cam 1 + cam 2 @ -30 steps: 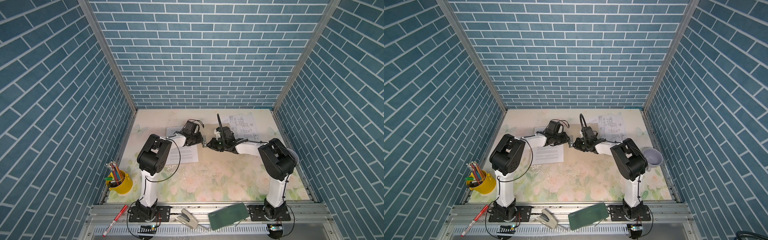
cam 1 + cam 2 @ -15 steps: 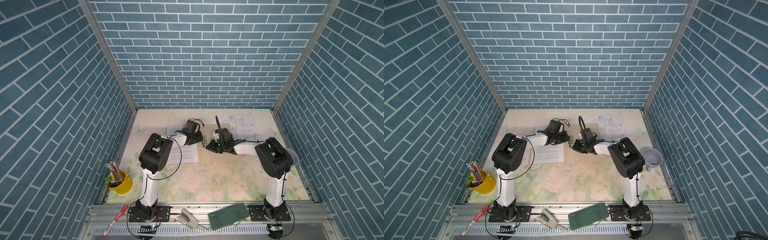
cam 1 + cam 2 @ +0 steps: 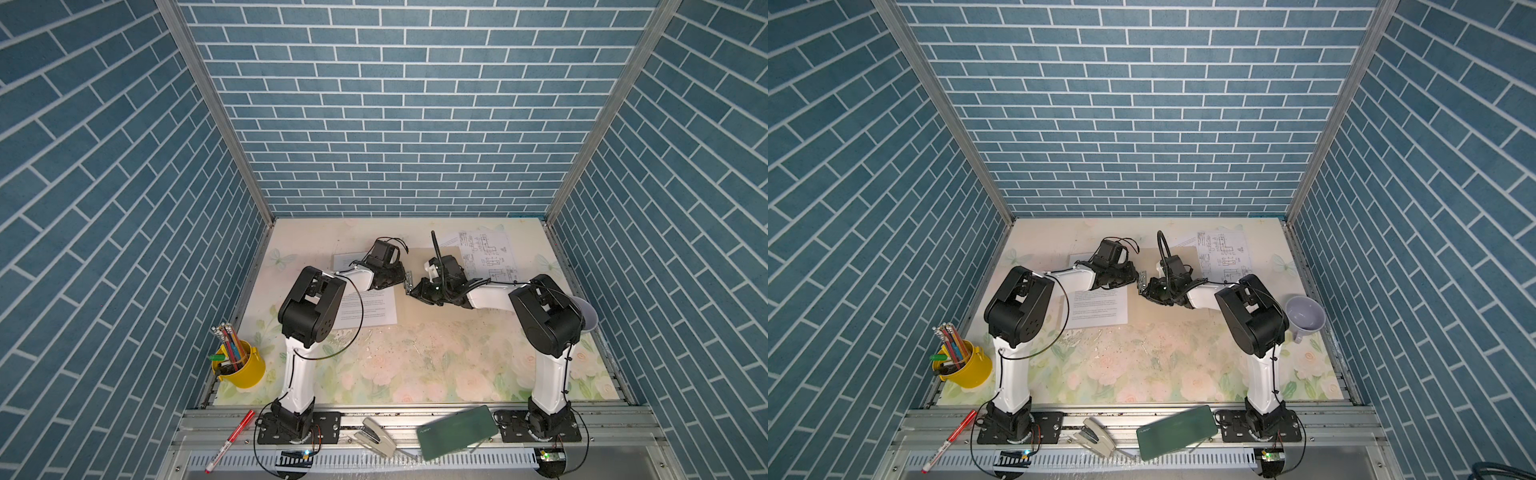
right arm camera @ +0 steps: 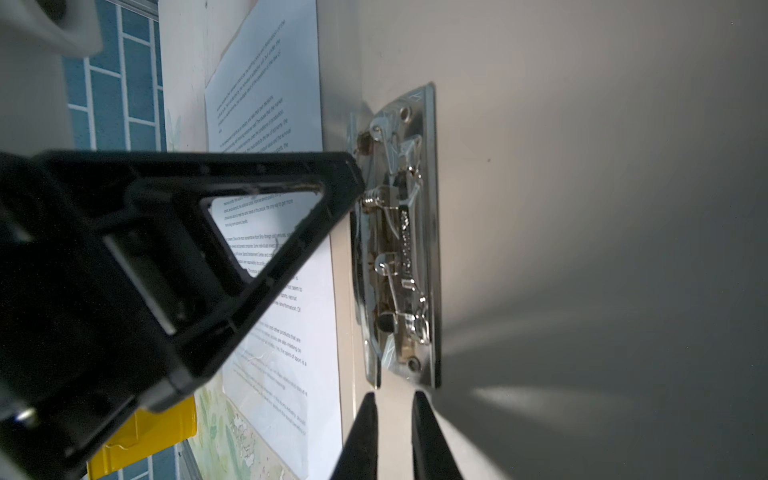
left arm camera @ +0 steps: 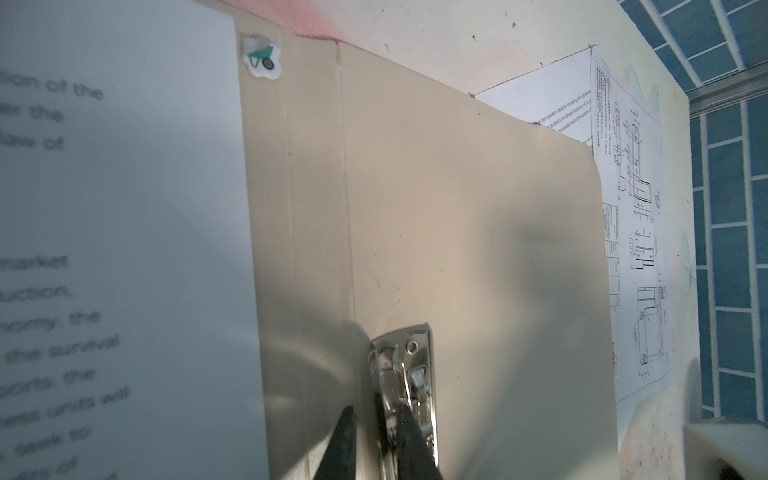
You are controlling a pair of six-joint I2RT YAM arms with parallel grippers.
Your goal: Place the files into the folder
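The tan folder [image 5: 457, 208] lies open at the back middle of the table, its silver clip [image 3: 408, 283] at the spine. My left gripper [image 5: 374, 415] is still part open at the raised edge of the clip [image 5: 411, 374]. From the other side, my right gripper [image 4: 393, 395] rests on bare card just short of the clip's [image 4: 399, 249] end, jaws a little apart and empty. One text file [image 3: 368, 309] lies left of the spine, partly under my left arm. The diagram file [image 3: 488, 255] lies beyond the folder's right edge, over another text sheet [image 5: 536, 99].
A yellow pencil cup [image 3: 241, 365] stands at the front left of the table. By the right wall is a lilac cup [image 3: 1305, 318]. On the front rail lie a dark green case [image 3: 457, 432], a stapler [image 3: 376, 436] and a red pen [image 3: 230, 440].
My left jaws have closed in on the clip. My right gripper has crept a little left towards the clip. The sheets and the folder lie as before.
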